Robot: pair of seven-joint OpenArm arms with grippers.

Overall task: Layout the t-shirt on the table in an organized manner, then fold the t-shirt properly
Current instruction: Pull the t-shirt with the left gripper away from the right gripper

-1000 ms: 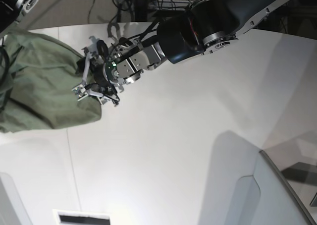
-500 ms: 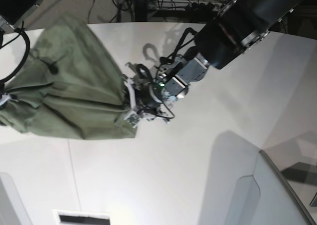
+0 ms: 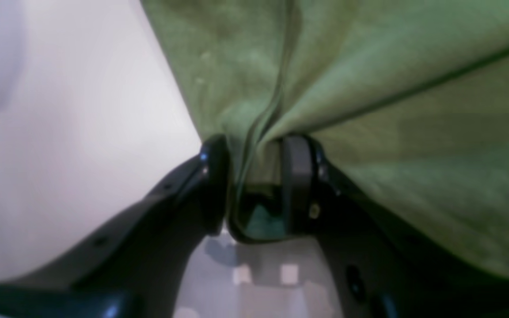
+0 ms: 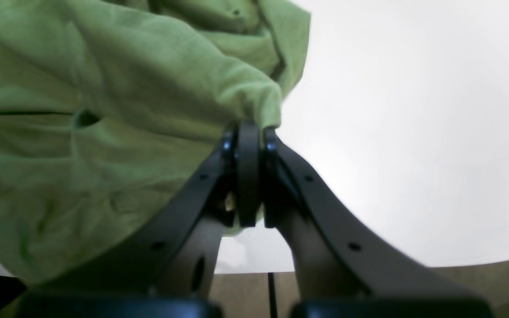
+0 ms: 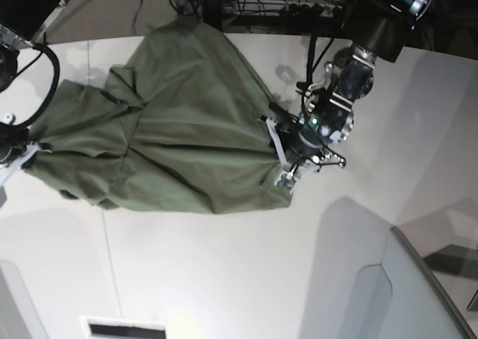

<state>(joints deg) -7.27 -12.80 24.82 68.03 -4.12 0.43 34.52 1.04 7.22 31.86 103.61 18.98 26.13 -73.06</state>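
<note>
I am pulling the t-shirt (image 5: pixel 179 122) out sideways across the bench (image 5: pixel 246 279); a second ago it was bunched at my right side, and now it is stretching wide between my arms. My left fingers (image 5: pixel 286 166), which were wider apart a second ago, are clamped on one edge of the cloth, a fold pinched between the pads (image 3: pixel 296 176). My right fingers (image 4: pixel 249 145) are pressed together on the opposite edge. The cloth is wrinkled and partly lifted, so I judge the laying-out is underway, with folding yet to come.
</note>
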